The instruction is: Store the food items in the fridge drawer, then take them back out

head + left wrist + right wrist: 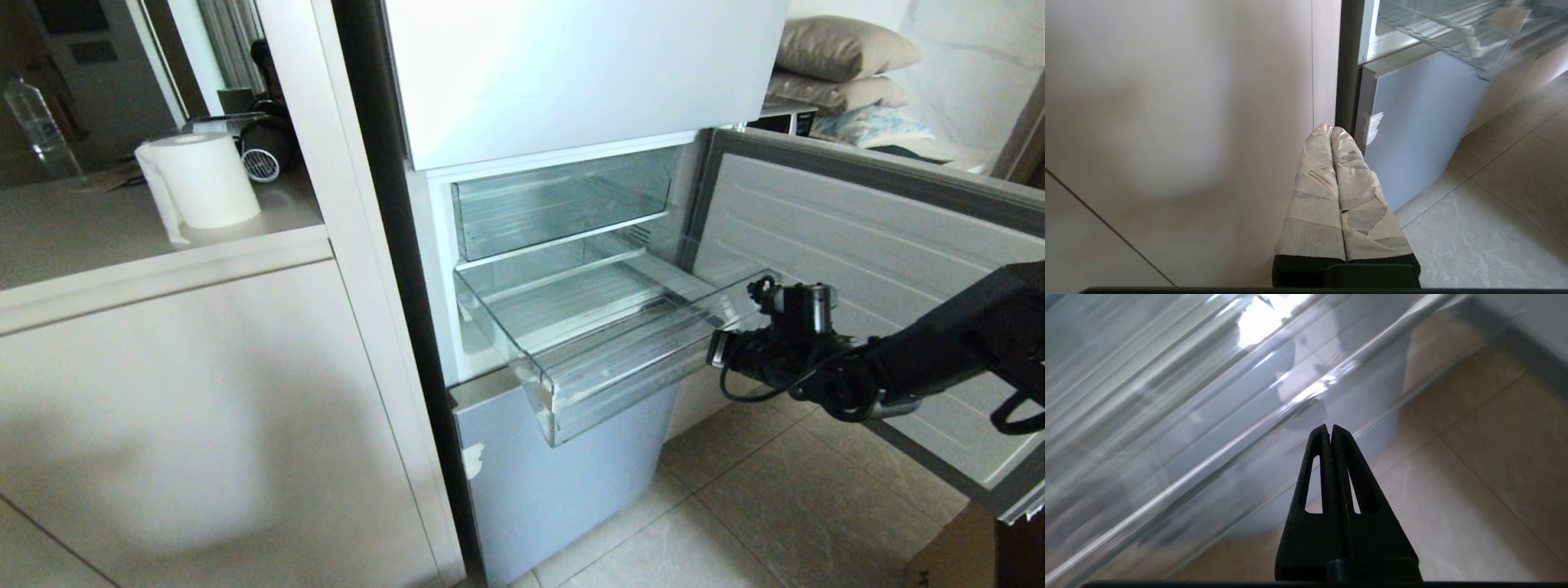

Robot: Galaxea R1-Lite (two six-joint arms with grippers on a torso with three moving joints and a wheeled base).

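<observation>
The fridge drawer [588,343] stands pulled out, its top unobstructed from above. The clear bin [555,208] overhangs its rear. The open fridge door [865,245] bounds its right side, the right hand [718,353] between them.

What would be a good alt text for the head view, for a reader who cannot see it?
An open fridge with its lower clear drawer pulled out and empty; the robot's right gripper, jaws shut, is at the drawer's right front corner. Another clear bin sits above, and a paper towel roll stands on the counter at left.
</observation>
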